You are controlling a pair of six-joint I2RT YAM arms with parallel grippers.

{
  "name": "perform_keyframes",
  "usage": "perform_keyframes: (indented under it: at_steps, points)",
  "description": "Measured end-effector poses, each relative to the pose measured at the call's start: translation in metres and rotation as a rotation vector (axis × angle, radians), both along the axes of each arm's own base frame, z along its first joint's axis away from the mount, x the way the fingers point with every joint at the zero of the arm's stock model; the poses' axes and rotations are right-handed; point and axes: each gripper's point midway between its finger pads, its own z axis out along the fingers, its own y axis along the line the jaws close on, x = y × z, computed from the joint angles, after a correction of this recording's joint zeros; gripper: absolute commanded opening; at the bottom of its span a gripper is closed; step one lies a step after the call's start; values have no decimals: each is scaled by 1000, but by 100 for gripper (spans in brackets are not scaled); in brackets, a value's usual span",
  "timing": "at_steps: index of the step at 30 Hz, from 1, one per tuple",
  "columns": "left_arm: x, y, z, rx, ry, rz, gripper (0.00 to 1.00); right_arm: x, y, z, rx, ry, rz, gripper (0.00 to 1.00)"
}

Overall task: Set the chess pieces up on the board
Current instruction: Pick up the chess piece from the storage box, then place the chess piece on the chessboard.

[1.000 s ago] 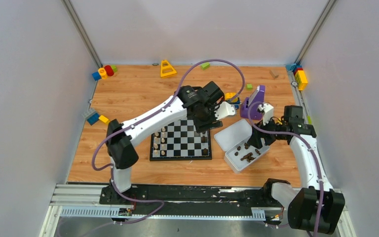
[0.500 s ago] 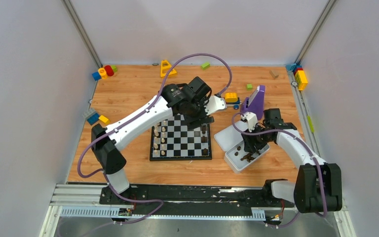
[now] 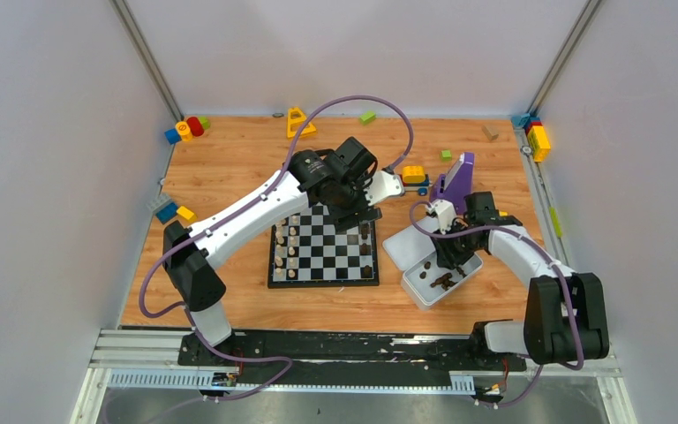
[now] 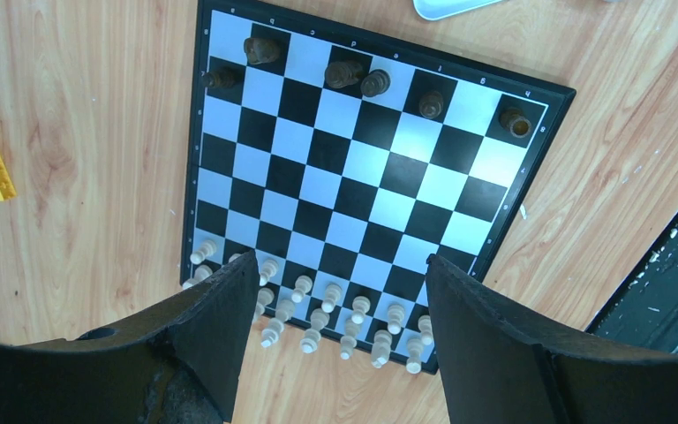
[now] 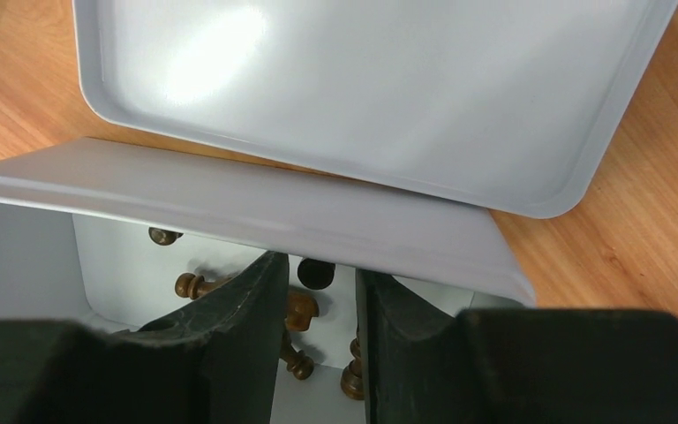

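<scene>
The board (image 3: 331, 257) lies mid-table, with cream chess pieces (image 3: 286, 252) along its left edge and a few dark pieces (image 3: 366, 247) along its right edge. My left gripper (image 3: 354, 212) hovers over the board's far edge, open and empty. In the left wrist view its jaws (image 4: 340, 269) frame the cream rows (image 4: 353, 314), with the dark pieces (image 4: 344, 73) at the far side. My right gripper (image 3: 448, 258) reaches into the white tray (image 3: 424, 295). Its jaws (image 5: 320, 274) stand a narrow gap apart around loose dark pieces (image 5: 194, 284), closed on none.
The tray's lid (image 3: 413, 239) lies flat beside the tray, near the board's right edge; it also shows in the right wrist view (image 5: 362, 88). A purple object (image 3: 456, 181), a yellow block (image 3: 413, 173), a yellow triangle (image 3: 298, 122) and corner blocks (image 3: 187, 128) sit behind.
My left gripper drew back and left over the board's far edge. My right gripper moved left and down into the tray. Little has moved in the last half second.
</scene>
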Motion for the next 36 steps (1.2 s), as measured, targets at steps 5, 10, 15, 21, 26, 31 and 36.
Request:
perform_keyframes:
  at_steps: [5,10,15,21,26,31,36]
  points:
    - [1,1,-3,4,3,3,77,4,1,0,1,-7,2,24]
    - [1,2,-5,7,5,5,77,6,1,1,2,-13,2,16]
    - [2,5,-5,6,4,10,77,6,1,11,3,-25,4,15]
    - [3,13,-1,-2,-2,26,77,11,3,46,13,-83,19,15]
    - [6,23,11,-29,-27,49,78,8,8,68,43,-81,35,15]
    - [12,39,29,-77,-63,90,81,7,26,94,113,-78,67,14]
    - [26,72,39,-124,-88,188,88,13,70,132,188,-139,175,14]
